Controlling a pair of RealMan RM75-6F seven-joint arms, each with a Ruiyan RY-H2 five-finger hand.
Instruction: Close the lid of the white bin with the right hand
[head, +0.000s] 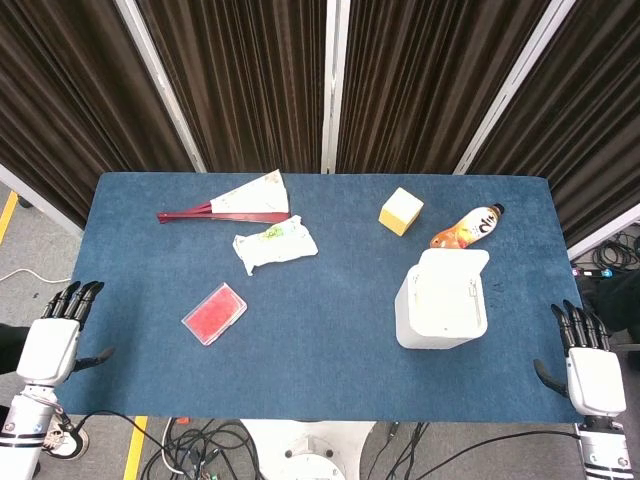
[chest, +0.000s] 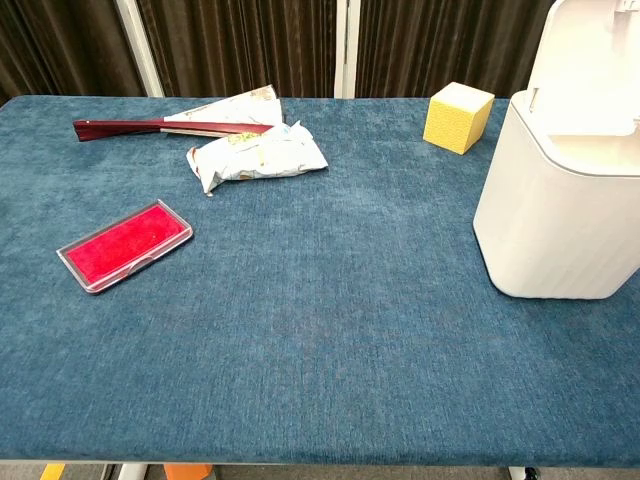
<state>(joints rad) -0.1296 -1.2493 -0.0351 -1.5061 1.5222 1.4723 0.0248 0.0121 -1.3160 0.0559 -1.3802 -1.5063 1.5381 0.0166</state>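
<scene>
White bin (head: 440, 318): stands on the right part of the blue surface (head: 320, 350), toward the robot's own right, about midway from front to back. Body of smooth white plastic, most likely rigid, light and empty enough to slide or tip if shoved sideways.

Lid (head: 452, 268): open, standing up from the far rim on what appears to be a rear hinge; in the chest view it rises above the opening (chest: 590, 60). Judged thin, stiff and slippery, with no need to grasp it. Best contact is a push with the fingers on its upper free edge, from behind, toward the robot and down, kept gentle so the bin does not skid.

Right robot hand (head: 590, 365): off the front right corner of the surface, well apart from the bin, fingers extended and slightly spread, thumb out, holding nothing. It is not seen in the chest view.

Left robot hand (head: 55, 335): off the front left corner, fingers likewise extended, empty.

Nearby items: orange bottle (head: 467, 226) lying just behind the bin; yellow block (head: 401, 211) beyond it to the left. Further left: white packet (head: 275, 245), folded fan (head: 225, 204), red case (head: 214, 313).
</scene>
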